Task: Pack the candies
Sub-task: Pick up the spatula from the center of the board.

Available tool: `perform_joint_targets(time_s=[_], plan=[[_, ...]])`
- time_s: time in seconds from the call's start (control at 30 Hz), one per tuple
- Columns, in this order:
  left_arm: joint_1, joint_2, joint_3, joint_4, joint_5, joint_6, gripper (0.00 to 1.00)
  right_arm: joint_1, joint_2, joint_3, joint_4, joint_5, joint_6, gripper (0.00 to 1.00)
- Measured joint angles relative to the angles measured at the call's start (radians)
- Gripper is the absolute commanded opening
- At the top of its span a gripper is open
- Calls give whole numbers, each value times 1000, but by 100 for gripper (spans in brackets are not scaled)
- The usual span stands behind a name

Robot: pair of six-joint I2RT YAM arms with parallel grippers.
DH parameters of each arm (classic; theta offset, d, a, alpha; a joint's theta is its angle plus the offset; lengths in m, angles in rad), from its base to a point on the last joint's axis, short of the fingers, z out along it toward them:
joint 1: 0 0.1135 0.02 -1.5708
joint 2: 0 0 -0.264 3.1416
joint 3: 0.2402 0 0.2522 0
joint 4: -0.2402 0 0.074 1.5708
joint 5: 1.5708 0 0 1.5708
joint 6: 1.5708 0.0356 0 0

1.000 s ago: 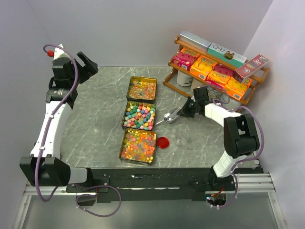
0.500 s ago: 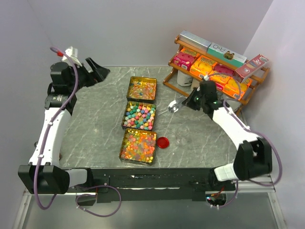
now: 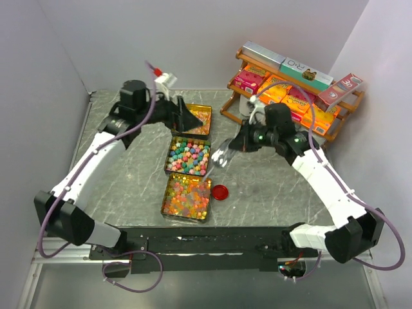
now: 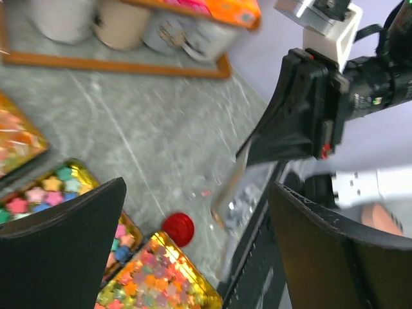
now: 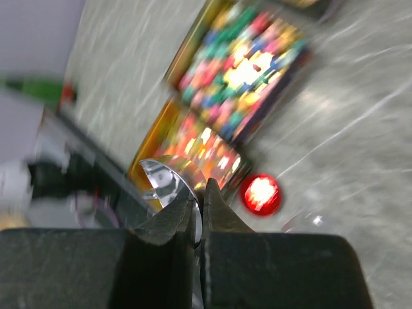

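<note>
The candies fill three gold tins in a column: the far tin (image 3: 192, 120), the middle tin of star shapes (image 3: 188, 156) and the near tin of glossy gummies (image 3: 187, 197). My right gripper (image 3: 243, 143) is shut on a shiny metal scoop (image 3: 217, 156), held above the table right of the middle tin. In the right wrist view the gripper (image 5: 201, 201) pinches the scoop (image 5: 166, 183) over the near tin (image 5: 196, 145). My left gripper (image 3: 187, 117) is open and empty above the far tin. Its view (image 4: 196, 187) shows the scoop (image 4: 233, 193) and the near tin (image 4: 154, 277).
A red round lid (image 3: 221, 192) lies right of the near tin, also in both wrist views (image 4: 177, 228) (image 5: 261, 193). A wooden shelf (image 3: 291, 90) of orange and pink boxes stands at the back right, with jars (image 4: 122, 22) beneath it.
My left arm has swung from the far left corner rightward to above the far tin. My right arm has moved left and lifted, carrying the scoop toward the tins.
</note>
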State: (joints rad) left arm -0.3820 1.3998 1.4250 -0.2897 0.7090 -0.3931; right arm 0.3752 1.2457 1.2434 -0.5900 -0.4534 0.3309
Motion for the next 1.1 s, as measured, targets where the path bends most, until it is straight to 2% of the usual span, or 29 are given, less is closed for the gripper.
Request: perform_joint_targets(time_s=[0.13,0.33,0.43,0.47,0.73,0.83,0.87,0.93,0.97,1.0,1.03,1.1], plan=[[-84,54,39,-82,31,84,92,84,-28,0,-79,-46,-60,0],[-210,105,48,-202,77,198,87,143,-47,0,-149,-61,-122,0],[-248,109,37,-233,114,230,74,153,-47,1,-171,-64,-138,0],[-263,109,36,-240,122,240,66,154,-47,2,-174,-65,-141,0],[-317,174,47,-330,146,313,49,158,-47,39,-197,-87,-158,0],[-335,216,62,-373,155,325,28,159,-45,47,-208,-73,-170,0],[-342,224,68,-383,156,328,14,159,-42,47,-213,-64,-172,0],[-356,234,79,-397,132,340,1,159,-34,47,-232,-48,-161,0],[-362,235,82,-400,108,346,1,158,-29,47,-238,-31,-137,1],[-367,238,85,-402,79,348,1,158,-25,47,-240,-19,-121,6],[-370,241,89,-399,52,348,1,158,-21,47,-241,-2,-102,15],[-373,249,90,-386,6,333,1,158,-16,44,-240,34,-70,23]])
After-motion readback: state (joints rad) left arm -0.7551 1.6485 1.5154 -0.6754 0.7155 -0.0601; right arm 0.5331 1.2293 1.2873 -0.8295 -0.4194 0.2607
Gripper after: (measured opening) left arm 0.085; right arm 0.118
